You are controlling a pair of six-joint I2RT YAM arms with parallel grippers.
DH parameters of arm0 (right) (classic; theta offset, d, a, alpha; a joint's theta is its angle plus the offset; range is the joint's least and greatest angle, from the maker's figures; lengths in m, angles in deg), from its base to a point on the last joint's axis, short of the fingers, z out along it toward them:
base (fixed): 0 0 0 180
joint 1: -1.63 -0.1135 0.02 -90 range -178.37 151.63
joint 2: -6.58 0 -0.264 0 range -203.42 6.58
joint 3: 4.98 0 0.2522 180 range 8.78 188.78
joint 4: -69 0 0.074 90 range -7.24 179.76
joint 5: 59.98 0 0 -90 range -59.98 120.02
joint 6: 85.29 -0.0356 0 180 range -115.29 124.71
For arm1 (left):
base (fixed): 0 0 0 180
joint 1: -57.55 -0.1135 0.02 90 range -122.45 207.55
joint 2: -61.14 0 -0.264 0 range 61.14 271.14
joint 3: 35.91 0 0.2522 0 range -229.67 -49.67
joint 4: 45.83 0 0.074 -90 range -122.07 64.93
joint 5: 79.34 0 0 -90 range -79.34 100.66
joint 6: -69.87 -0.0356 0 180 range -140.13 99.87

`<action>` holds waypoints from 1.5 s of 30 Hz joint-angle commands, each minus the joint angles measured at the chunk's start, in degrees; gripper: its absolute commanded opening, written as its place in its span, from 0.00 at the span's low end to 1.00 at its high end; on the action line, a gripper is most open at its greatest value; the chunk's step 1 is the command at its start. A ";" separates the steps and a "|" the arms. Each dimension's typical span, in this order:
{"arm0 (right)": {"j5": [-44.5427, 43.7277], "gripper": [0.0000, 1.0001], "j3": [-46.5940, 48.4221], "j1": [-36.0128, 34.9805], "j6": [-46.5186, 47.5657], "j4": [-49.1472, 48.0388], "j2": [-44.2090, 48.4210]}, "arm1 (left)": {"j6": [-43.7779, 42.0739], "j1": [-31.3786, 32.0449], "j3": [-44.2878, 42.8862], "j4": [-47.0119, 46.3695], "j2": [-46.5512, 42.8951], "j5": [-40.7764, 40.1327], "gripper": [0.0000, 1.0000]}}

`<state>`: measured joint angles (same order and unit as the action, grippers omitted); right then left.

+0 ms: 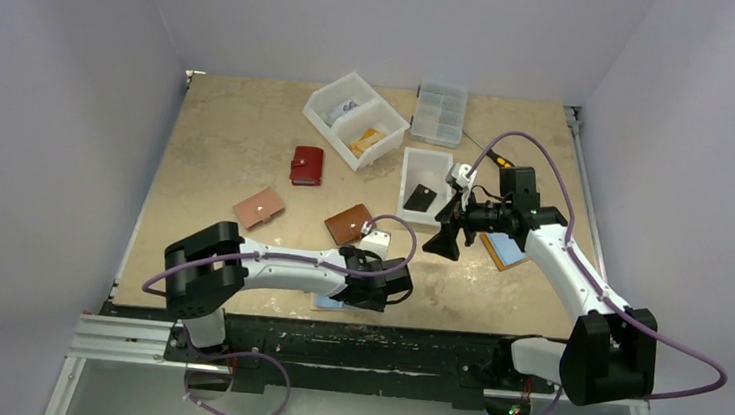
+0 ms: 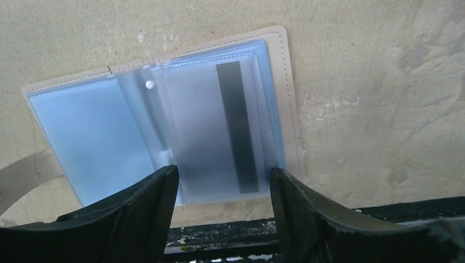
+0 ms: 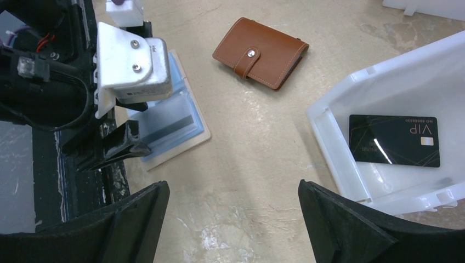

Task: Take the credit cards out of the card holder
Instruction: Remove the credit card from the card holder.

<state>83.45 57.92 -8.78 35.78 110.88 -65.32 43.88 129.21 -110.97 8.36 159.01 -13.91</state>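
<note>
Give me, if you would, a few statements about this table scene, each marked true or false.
1. A black card lies inside the white bin. True.
2. The brown wallet lies open. False: it is closed, with its snap strap fastened.
3. The right gripper is holding a card. False: its jaws are open and empty.
4. The open card holder has a striped card in a clear sleeve. True.
5. The left gripper is over the brown wallet. False: it is at the open card holder, one finger on either side of the sleeve.
</note>
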 commanded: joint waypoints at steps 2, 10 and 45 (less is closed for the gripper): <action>-0.17 0.99 -0.51 0.38 -0.36 -1.69 1.15 | 0.91 -0.03 -2.25 1.78 1.90 -2.05 0.64; -0.34 0.99 -0.45 0.45 -0.29 -1.71 0.89 | -0.24 -0.67 -2.34 1.20 3.74 -0.90 0.65; 4.68 0.98 -1.77 -3.53 -2.46 -3.20 -1.43 | -2.64 -13.06 29.52 -42.94 -21.54 18.59 0.45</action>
<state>86.75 56.94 -9.92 35.03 110.07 -66.00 40.36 117.75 -85.57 -24.69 140.62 0.42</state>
